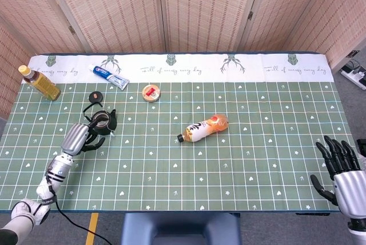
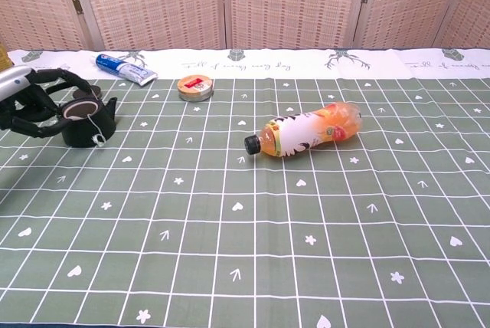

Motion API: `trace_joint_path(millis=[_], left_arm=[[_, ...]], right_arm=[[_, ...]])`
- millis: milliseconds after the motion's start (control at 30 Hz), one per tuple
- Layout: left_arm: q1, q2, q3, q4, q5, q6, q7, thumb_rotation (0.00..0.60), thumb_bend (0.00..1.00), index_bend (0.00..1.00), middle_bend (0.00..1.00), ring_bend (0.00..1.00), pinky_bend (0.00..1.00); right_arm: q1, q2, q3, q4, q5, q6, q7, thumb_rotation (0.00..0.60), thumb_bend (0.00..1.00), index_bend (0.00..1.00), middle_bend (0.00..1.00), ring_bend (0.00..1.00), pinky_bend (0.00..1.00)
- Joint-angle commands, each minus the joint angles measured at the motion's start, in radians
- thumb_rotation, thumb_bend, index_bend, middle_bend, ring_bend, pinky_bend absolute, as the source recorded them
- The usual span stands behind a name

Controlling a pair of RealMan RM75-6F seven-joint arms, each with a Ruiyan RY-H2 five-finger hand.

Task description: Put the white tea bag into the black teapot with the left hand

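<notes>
The black teapot [image 1: 102, 121] [image 2: 89, 126] stands lidless at the left of the table. The white tea bag [image 2: 76, 107] lies inside it. Its string runs over the rim, and the small tag [image 2: 98, 141] hangs against the pot's front. My left hand [image 1: 82, 136] [image 2: 32, 106] hovers low just beside the pot on its near left, fingers loosely curved and apart, holding nothing. My right hand [image 1: 341, 172] is at the table's near right edge, fingers spread and empty; the chest view does not show it.
The teapot's lid [image 1: 95, 96] lies behind the pot. An orange drink bottle [image 1: 204, 128] [image 2: 306, 132] lies on its side mid-table. A toothpaste tube [image 1: 110, 76] [image 2: 125, 68], a round tin [image 1: 151, 92] [image 2: 194, 87] and a tea bottle [image 1: 38, 82] sit along the back.
</notes>
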Motion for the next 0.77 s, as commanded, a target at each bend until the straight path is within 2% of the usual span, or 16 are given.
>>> trace_joint_path(millis=[33, 167, 233, 267, 300, 367, 400, 433, 467, 500, 567, 667, 767], left_arm=[[0.025, 0.036, 0.009, -0.044, 0.009, 0.035, 0.027, 0.600, 0.22, 0.00, 1.00, 1.00, 1.00], [0.061, 0.122, 0.022, -0.162, 0.024, 0.095, 0.112, 0.600, 0.18, 0.00, 1.00, 1.00, 1.00], [0.093, 0.228, 0.053, -0.310, 0.034, 0.092, 0.222, 0.600, 0.18, 0.00, 1.00, 1.00, 1.00], [0.110, 0.290, 0.065, -0.405, 0.029, 0.085, 0.298, 0.600, 0.18, 0.00, 0.98, 0.96, 1.00], [0.136, 0.374, 0.077, -0.555, 0.019, 0.089, 0.401, 0.600, 0.18, 0.00, 0.92, 0.88, 0.96], [0.182, 0.499, 0.093, -0.784, -0.022, 0.089, 0.566, 0.600, 0.18, 0.00, 0.72, 0.65, 0.79], [0.217, 0.563, 0.094, -0.910, -0.068, 0.101, 0.694, 0.600, 0.19, 0.00, 0.56, 0.49, 0.65], [0.254, 0.594, 0.087, -0.990, -0.107, 0.141, 0.800, 0.600, 0.19, 0.00, 0.46, 0.38, 0.55], [0.293, 0.605, 0.075, -1.052, -0.143, 0.195, 0.894, 0.600, 0.19, 0.00, 0.31, 0.24, 0.40], [0.344, 0.594, 0.054, -1.102, -0.179, 0.286, 1.001, 0.600, 0.19, 0.00, 0.23, 0.17, 0.31], [0.415, 0.553, 0.031, -1.126, -0.218, 0.408, 1.128, 0.600, 0.19, 0.01, 0.07, 0.03, 0.13], [0.501, 0.471, -0.013, -1.120, -0.259, 0.574, 1.268, 0.600, 0.19, 0.00, 0.00, 0.00, 0.01], [0.541, 0.443, -0.035, -1.118, -0.233, 0.651, 1.252, 0.600, 0.19, 0.00, 0.00, 0.00, 0.00]], right_arm=[[0.001, -0.001, 0.000, -0.002, 0.000, -0.002, -0.005, 0.600, 0.37, 0.00, 0.00, 0.02, 0.00], [0.000, -0.002, -0.002, -0.004, -0.002, -0.003, -0.010, 0.600, 0.36, 0.00, 0.00, 0.02, 0.00], [0.000, -0.001, -0.001, -0.004, -0.001, -0.002, -0.008, 0.600, 0.37, 0.00, 0.00, 0.02, 0.00], [0.000, -0.001, 0.000, -0.004, 0.000, -0.002, -0.007, 0.600, 0.37, 0.00, 0.00, 0.02, 0.00], [0.000, 0.000, 0.000, -0.004, 0.001, -0.002, -0.005, 0.600, 0.37, 0.00, 0.00, 0.02, 0.00], [0.003, 0.001, -0.001, -0.003, 0.001, -0.007, -0.004, 0.600, 0.37, 0.00, 0.00, 0.02, 0.00], [0.005, 0.003, -0.003, -0.004, 0.000, -0.013, -0.003, 0.600, 0.37, 0.00, 0.00, 0.02, 0.00], [0.009, 0.004, -0.003, -0.004, 0.002, -0.021, -0.002, 0.600, 0.37, 0.00, 0.00, 0.02, 0.00], [0.012, 0.006, -0.004, -0.006, 0.004, -0.029, 0.000, 0.600, 0.37, 0.00, 0.00, 0.02, 0.00], [0.017, 0.008, -0.003, -0.008, 0.009, -0.040, 0.001, 0.600, 0.37, 0.00, 0.00, 0.02, 0.00], [0.025, 0.009, 0.000, -0.011, 0.016, -0.056, -0.003, 0.600, 0.37, 0.00, 0.00, 0.02, 0.00], [0.045, 0.008, 0.005, -0.017, 0.029, -0.094, -0.016, 0.600, 0.37, 0.00, 0.00, 0.02, 0.00], [0.066, 0.010, 0.006, -0.024, 0.042, -0.139, -0.022, 0.600, 0.37, 0.00, 0.00, 0.02, 0.00]])
